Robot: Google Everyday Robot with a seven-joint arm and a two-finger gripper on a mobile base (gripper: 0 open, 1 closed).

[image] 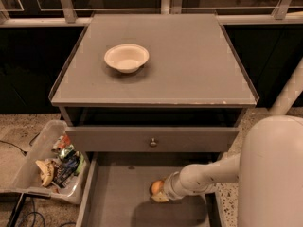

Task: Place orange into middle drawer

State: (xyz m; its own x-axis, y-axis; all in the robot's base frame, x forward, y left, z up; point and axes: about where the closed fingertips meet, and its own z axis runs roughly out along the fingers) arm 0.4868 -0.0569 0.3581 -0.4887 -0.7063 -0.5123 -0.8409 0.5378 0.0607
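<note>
Pincer (159, 193) is inside the middle drawer (118, 197), opening to release the orange (156, 187), which sits right at its tip, low over the floor. Basically only needs to finish letting go imo.

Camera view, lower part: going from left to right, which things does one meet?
From the left: clear bin of snacks → orange → hand, low over the middle drawer floor, right beside the orange → white arm.
</note>
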